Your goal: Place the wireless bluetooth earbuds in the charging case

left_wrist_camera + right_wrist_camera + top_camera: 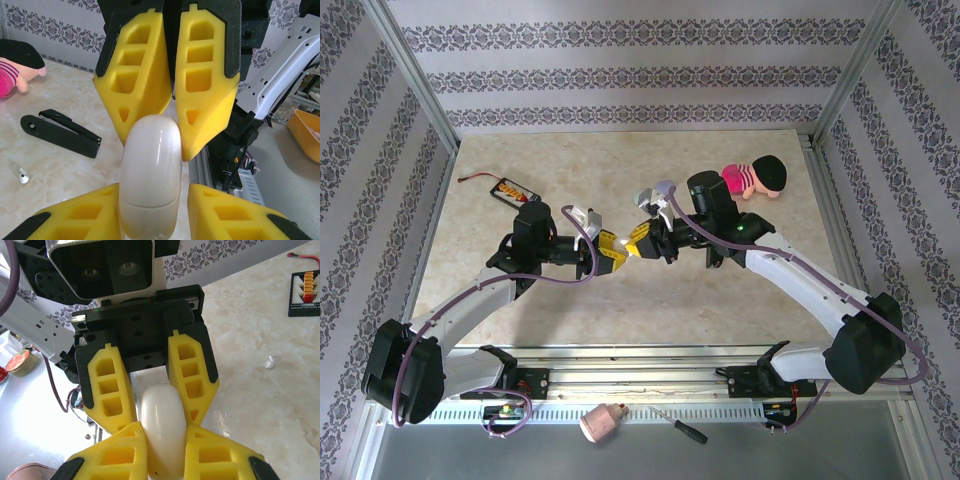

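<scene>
charging case (150, 170) gripped at one end by right gripper, left gripper around other end with jaws part open, earbud (270, 362) loose on table (245, 410)

Ctr blocked, margins mostly free.
L gripper (613, 252) & R gripper (642, 241) are meeting tip to tip at table ctr, R pinching the charging case (150, 170), L still part open around it, so the 2 arms are forming a low bridge across the table (620, 310): nothing is passing thru there. The near strip in front of that bridge is lying bare. A charger board (510, 188) is occupying the far-L corner, a pink doll (755, 180) the far-R; the far strip betw. them is lying open. A black stapler-like tool (60, 132) is sitting on the doll side w/ a small bud (22, 176) near it; another earbud (270, 361) is lying loose toward the charger board. The papered walls (620, 75) are closing in L, R & far sides.
</scene>
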Controlling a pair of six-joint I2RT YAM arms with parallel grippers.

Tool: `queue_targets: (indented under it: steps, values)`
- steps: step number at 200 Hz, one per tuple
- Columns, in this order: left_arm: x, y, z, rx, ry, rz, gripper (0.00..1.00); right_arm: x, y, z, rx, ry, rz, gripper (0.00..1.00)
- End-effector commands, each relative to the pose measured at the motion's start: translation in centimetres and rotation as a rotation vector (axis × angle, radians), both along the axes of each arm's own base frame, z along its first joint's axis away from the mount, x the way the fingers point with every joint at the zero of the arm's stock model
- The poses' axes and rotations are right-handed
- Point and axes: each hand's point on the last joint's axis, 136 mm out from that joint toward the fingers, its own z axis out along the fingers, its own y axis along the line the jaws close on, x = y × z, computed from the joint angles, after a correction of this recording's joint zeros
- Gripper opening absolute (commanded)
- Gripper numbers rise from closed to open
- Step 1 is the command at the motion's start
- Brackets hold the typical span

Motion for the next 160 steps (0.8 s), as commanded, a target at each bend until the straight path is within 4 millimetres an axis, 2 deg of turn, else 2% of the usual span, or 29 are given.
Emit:
queue_targets:
  steps: [1,42,61,78,86,98,111,131,160]
  values:
    - [-0.3,-0.5,1.6,-0.032,-0.054,-0.034,0.34,-0.2,0.0,0.1,0.004,-0.02,0.015,0.09]
    - [-0.3,-0.7,1.6,-0.041,-0.045,-0.043,0.28,-0.2,0.0,0.0,-0.001,-0.018,0.017,0.09]
    - [-0.4,-0.7,1.6,-0.043,-0.044,-0.05,0.18,-0.1,0.0,-0.1,-0.004,-0.016,0.013,0.09]
    - [-0.3,-0.7,1.4,-0.041,-0.046,-0.051,0.14,0.0,0.0,0.0,-0.008,-0.025,0.0,0.11]
    - [-0.3,-0.7,1.4,-0.041,-0.048,-0.05,0.12,0.2,-0.1,-0.1,-0.013,-0.029,-0.011,0.15]
    - [-0.3,-0.8,1.4,-0.041,-0.051,-0.051,0.11,0.6,-0.2,-0.2,-0.024,-0.043,-0.039,0.34]
    - [-0.3,-0.8,1.4,-0.042,-0.054,-0.05,0.11,1.3,-0.4,-0.5,-0.044,-0.058,-0.077,0.44]
    - [-0.4,-0.8,1.5,-0.046,-0.056,-0.055,0.11,2.1,-0.6,-0.9,-0.065,-0.061,-0.116,0.49]
    - [-0.5,-0.8,0.9,-0.029,-0.067,-0.056,0.1,2.8,-0.8,-0.1,-0.046,-0.068,-0.153,0.5]
